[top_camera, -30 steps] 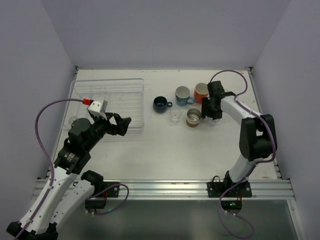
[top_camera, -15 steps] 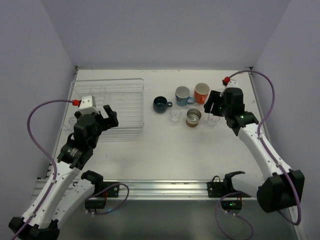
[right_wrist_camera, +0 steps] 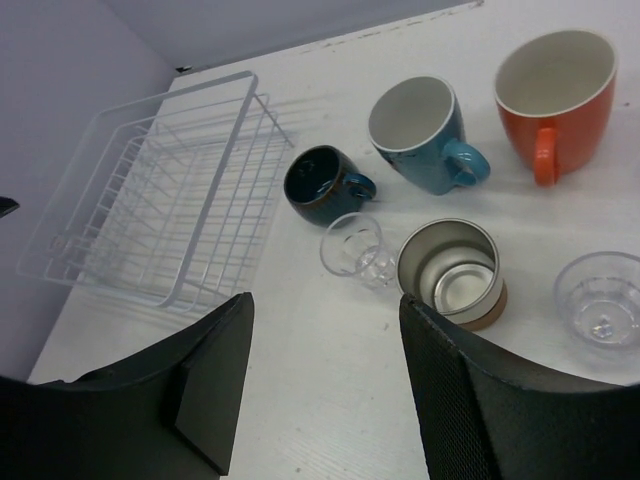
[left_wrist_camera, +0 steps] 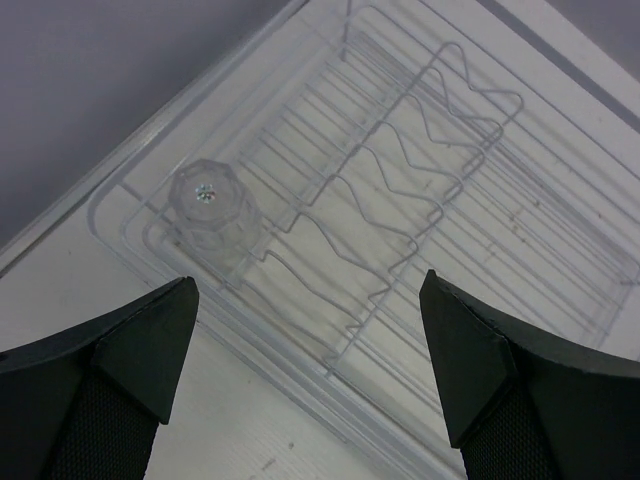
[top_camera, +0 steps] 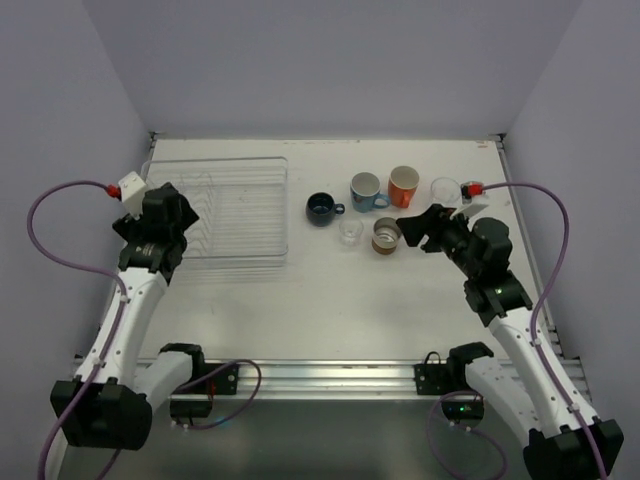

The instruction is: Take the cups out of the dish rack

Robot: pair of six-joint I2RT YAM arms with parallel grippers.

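1. Two pincers are spread wide and hold nothing. The right pincer (top_camera: pixel 430 225) hangs over the tabletop (top_camera: pixel 330 300) beside the unloaded cups, and the left pincer (left_wrist_camera: pixel 308 290) hovers above the rack's left end.
2. Six cups stand on the tabletop right of the rack (top_camera: pixel 283 210). A clear cup (top_camera: pixel 350 232) and a tan cup (top_camera: pixel 387 236) are nearest. Beyond them are the dark-blue mug (top_camera: pixel 321 208), light-blue mug (top_camera: pixel 366 190), orange mug (top_camera: pixel 402 185) and a second clear cup (top_camera: pixel 444 189).
3. One last cup (left_wrist_camera: pixel 205 205), clear and upside down, sits in the rack's corner, just ahead of the left pincer.
4. Judged from this, the final pick is still to come. The left pincer needs to come down astride that cup, close gently and lift it clear of the wires.
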